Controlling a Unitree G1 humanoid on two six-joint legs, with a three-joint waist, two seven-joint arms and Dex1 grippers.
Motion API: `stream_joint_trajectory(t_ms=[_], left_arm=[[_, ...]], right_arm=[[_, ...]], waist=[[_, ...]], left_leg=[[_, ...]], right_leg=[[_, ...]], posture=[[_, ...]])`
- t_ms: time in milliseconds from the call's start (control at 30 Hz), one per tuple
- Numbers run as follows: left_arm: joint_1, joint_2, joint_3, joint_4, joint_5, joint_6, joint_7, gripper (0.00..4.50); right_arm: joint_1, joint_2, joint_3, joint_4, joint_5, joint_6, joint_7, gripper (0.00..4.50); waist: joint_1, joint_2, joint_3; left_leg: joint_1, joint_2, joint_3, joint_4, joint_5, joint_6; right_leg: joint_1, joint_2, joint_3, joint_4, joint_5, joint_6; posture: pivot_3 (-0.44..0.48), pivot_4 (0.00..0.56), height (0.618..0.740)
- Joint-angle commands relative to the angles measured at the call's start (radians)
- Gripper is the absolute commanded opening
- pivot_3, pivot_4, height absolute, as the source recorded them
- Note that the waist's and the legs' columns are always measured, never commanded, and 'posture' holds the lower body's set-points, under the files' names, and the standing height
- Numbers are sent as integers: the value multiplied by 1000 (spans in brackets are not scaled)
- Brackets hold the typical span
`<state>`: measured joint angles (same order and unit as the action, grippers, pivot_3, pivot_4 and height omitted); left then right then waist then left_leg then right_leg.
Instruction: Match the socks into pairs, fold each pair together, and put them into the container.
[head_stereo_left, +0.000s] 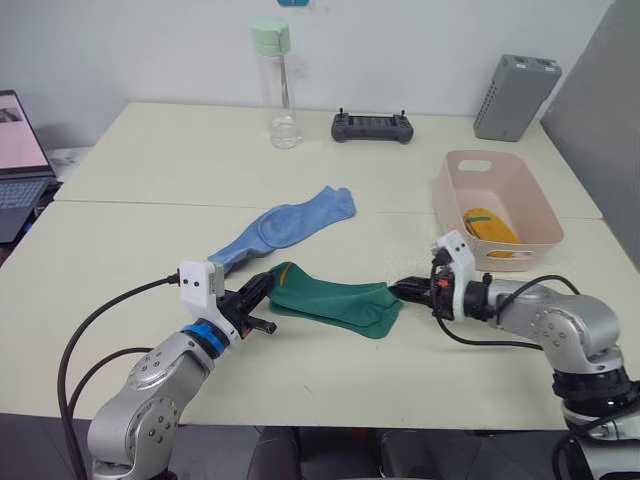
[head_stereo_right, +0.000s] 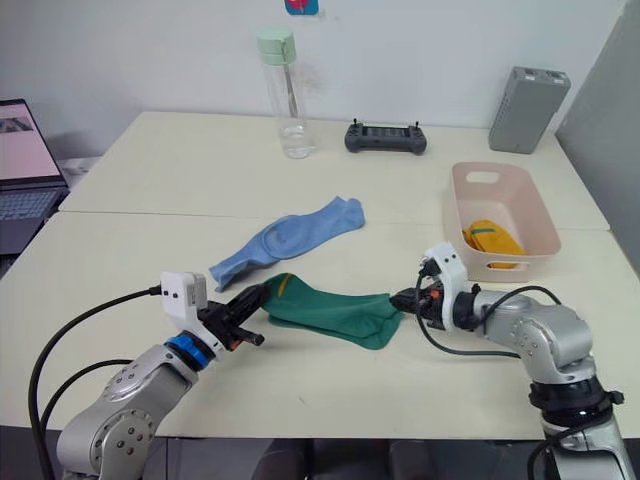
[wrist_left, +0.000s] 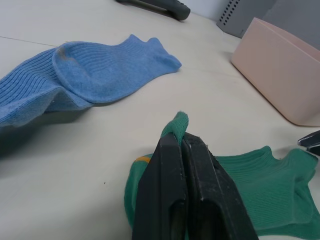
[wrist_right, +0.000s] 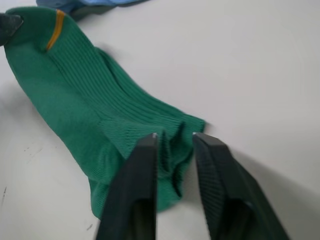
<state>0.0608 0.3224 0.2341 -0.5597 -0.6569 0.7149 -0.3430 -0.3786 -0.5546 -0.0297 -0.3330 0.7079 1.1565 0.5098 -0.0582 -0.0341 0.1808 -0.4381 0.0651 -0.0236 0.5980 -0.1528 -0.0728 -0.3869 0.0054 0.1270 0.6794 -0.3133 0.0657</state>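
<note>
**Green pair held at one end, the other end bracketed**

Nearest the front edge of the table (head_stereo_left: 120, 380), the green socks (head_stereo_left: 335, 303) lie flat, their long axis running across from the robot's left to its right, roughly parallel to that edge. The left gripper (head_stereo_left: 262, 292) is clenched on the toe end, where a tuft of green fabric pokes up between its closed fingers (wrist_left: 175, 185). At the opposite end, the right gripper (wrist_right: 172, 142) stands released, its fingers parted with the bunched cuff edge lying between them but not yet pinched. Each arm thus sits at its own end of the pair, so the fold, as I judge it, turns on bringing one end over along that left-to-right axis; the right gripper would first need to close on the cuff.

Farther back, towards the middle of the table, the light blue socks (head_stereo_left: 285, 228) lie loose and slanting, one end just beside the green toe, untouched by either gripper.

Towards the right edge sits the pink container (head_stereo_left: 545, 228), with a folded yellow pair (head_stereo_left: 488, 227) already inside. It lies nearer the right arm.

Along the far edge stand a clear bottle (head_stereo_left: 280, 90), a black controller (head_stereo_left: 372, 126) and a grey box (head_stereo_left: 515, 97).
</note>
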Motion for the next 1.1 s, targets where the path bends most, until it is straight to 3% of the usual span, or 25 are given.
stream_joint_trajectory(t_ms=[33, 567, 667, 833, 967, 1100], left_arm=[[-5, 13, 2, -10, -13, -19, -14, 0], [1, 27, 7, -19, -25, -12, -15, 0], [4, 28, 8, -22, -26, -10, -13, 0], [6, 27, 10, -23, -26, -11, -7, 0], [0, 32, 19, -27, -49, -2, -14, 0], [-20, 42, 57, -30, -96, 0, -9, 0]], right_arm=[[16, -11, -69, -71, 54, 23, 6, 2285], [64, 40, -27, -88, 71, 61, -17, 2285], [59, 49, -24, -78, 72, 56, -14, 1699], [61, 55, -37, -78, 89, 74, -12, 42], [56, 64, -80, -83, 121, 105, -20, 42], [10, 101, -202, -75, 233, 203, -71, 42]], waist=[[0, 0, 0], [-1, 0, 0], [-1, 0, 0], [-1, 0, 0], [-1, 0, 0], [-1, 0, 0]], left_leg=[[0, 0, 0, 0, 0, 0], [0, 0, 0, 0, 0, 0], [0, 0, 0, 0, 0, 0], [0, 0, 0, 0, 0, 0], [0, 0, 0, 0, 0, 0], [0, 0, 0, 0, 0, 0]], right_leg=[[0, 0, 0, 0, 0, 0], [-1, 0, 0, 0, -1, -2], [-1, 0, 0, 0, -1, -2], [-1, 0, 0, 0, -1, -2], [-1, 0, 0, 0, -1, -2], [-1, 0, 0, 0, -1, -2]], posture=[[0, 150, 740], [0, 150, 740], [0, 150, 740], [0, 150, 740], [0, 150, 740], [0, 150, 740]])
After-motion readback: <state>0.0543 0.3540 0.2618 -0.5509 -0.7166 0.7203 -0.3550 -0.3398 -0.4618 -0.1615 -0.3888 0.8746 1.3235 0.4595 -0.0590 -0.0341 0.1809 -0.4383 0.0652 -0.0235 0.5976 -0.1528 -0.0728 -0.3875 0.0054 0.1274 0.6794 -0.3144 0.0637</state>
